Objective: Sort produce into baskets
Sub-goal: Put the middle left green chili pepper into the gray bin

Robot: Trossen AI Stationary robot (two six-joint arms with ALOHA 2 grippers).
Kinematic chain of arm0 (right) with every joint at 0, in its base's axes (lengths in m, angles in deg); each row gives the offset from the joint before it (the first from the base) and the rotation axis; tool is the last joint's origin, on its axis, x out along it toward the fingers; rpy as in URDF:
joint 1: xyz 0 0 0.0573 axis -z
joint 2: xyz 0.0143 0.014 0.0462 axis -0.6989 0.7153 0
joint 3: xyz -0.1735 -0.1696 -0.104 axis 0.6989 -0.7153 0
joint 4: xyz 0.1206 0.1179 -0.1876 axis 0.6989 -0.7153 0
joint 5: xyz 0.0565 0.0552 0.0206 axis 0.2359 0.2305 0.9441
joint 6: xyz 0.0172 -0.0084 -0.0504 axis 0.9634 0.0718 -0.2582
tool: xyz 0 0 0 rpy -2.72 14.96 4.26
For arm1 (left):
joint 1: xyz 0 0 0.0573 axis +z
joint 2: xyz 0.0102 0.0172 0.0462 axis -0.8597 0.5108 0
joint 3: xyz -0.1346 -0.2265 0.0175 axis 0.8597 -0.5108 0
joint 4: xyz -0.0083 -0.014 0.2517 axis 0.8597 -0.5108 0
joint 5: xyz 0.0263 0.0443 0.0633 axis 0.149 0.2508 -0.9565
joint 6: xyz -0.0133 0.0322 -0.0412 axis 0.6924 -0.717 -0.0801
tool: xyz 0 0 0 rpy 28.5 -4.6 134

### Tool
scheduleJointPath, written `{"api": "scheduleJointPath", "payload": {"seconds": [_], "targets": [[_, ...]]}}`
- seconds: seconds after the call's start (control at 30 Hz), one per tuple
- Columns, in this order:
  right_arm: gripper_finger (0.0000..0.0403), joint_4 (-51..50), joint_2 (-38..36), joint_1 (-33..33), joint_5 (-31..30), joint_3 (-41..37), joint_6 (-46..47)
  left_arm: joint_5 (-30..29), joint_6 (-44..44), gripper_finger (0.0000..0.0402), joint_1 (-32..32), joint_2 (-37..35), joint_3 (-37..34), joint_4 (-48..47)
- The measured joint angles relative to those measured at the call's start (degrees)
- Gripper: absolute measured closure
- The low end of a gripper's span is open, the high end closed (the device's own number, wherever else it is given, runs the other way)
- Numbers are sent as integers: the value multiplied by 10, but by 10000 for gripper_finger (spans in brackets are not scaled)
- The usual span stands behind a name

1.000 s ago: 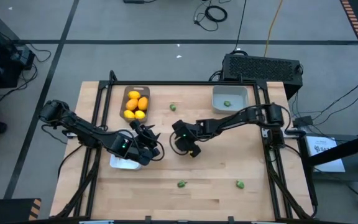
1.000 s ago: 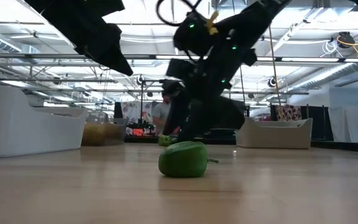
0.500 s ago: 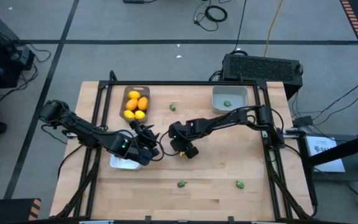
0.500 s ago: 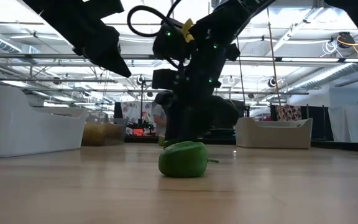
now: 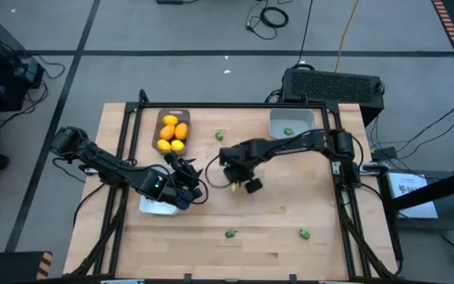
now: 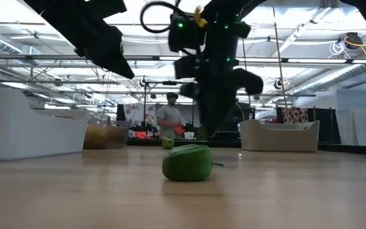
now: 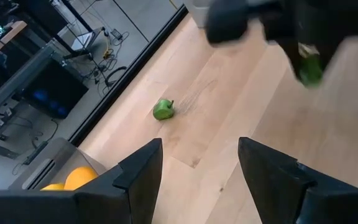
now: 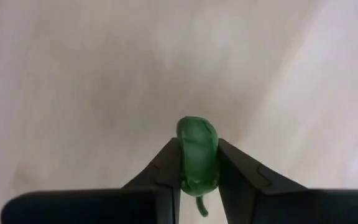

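Observation:
My right gripper (image 8: 197,144) is above the middle of the table (image 5: 231,167), shut on a small green piece (image 8: 197,152). My left gripper (image 7: 209,171) is open and empty, beside the white tray (image 5: 154,207) at the left (image 5: 189,188). Yellow lemons (image 5: 173,131) lie in the grey-brown tray (image 5: 161,118). One green piece (image 5: 288,132) lies in the pale grey bin (image 5: 292,117). Loose green pieces lie on the table at the far middle (image 5: 220,136) and near the front edge (image 5: 230,233) (image 5: 303,233). My right gripper pinches the green piece's two opposite sides (image 8: 186,163) between its two fingers. The piece stands up past the fingertips, and its thin stem (image 8: 200,205) runs back between the fingers. It is lifted clear of the table, as the left wrist view (image 7: 309,67) also shows.
A black vented box (image 5: 333,84) stands behind the table's far right corner. The front green piece fills the middle of the low view (image 6: 187,163). A person (image 6: 169,121) stands in the room beyond the table. Bare wood lies between the arms and the front edge.
My right gripper, low over the table's middle a second ago, has gone a little toward the left edge, then risen and swung back toward the far right, turning as it went. My left arm has kept still.

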Motion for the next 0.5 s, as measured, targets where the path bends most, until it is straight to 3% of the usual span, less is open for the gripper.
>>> {"api": "scheduleJointPath", "payload": {"seconds": [0.23, 0.5], "targets": [[328, -121, -66, 88, 2, 0, 42, 4, 8, 183, 0, 0, 0, 1], [328, -149, -146, 225, 0, -13, 95, 7, 14, 183, 0, 0, 0, -1]]}}
